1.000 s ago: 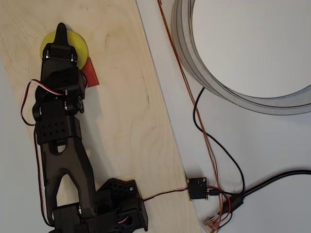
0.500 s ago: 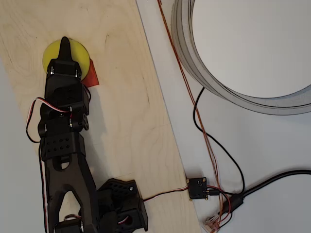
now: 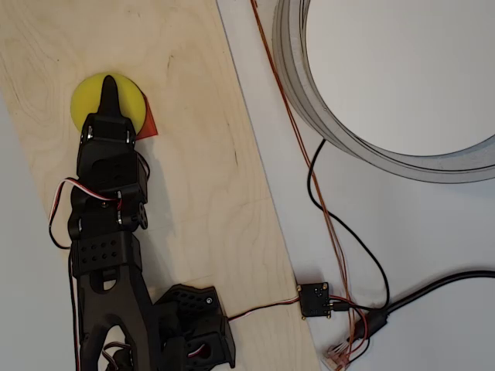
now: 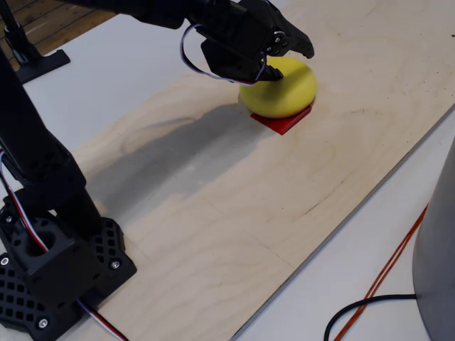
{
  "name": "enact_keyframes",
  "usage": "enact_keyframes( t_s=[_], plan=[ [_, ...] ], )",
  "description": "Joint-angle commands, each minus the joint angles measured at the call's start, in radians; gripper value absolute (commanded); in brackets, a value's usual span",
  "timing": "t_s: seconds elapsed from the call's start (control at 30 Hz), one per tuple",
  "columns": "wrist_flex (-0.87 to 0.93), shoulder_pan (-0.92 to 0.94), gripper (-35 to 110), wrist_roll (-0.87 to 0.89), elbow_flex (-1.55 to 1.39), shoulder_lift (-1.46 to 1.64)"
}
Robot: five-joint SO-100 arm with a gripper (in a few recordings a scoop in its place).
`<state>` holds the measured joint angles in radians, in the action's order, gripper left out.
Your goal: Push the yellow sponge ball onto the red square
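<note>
The yellow sponge ball (image 3: 128,104) (image 4: 284,89) rests on the pale wooden board, overlapping the red square (image 3: 148,125) (image 4: 286,122), of which a corner and an edge show beside and under the ball. My black gripper (image 3: 110,83) (image 4: 302,47) is part open, with its pointed tip lying over the top of the ball. In the overhead view the arm reaches up from the base at the bottom left. In the fixed view the fingers sit on the ball's upper left side.
The wooden board (image 3: 201,193) runs diagonally, with its right edge near the middle of the overhead view. A large grey ring (image 3: 309,100) stands off the board at the upper right. Black and orange cables (image 3: 332,232) and a small black module (image 3: 315,300) lie right of the board.
In the overhead view the gripper has drawn back downward and slightly right. The ball has come with it, covering more of the red square.
</note>
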<state>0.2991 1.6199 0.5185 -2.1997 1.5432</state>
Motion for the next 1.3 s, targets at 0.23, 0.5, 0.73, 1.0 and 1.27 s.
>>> enact_keyframes(
  t_s=[0.23,0.5,0.73,1.0,1.27],
  plan=[
    [-0.018,0.006,19,0.014,-0.098,0.089],
    [-0.052,0.009,19,0.011,-0.149,0.127],
    [-0.052,0.018,21,-0.031,-0.103,0.124],
    [-0.052,0.018,22,-0.112,-0.038,0.147],
    [-0.052,0.017,22,-0.156,-0.031,0.199]
  ],
)
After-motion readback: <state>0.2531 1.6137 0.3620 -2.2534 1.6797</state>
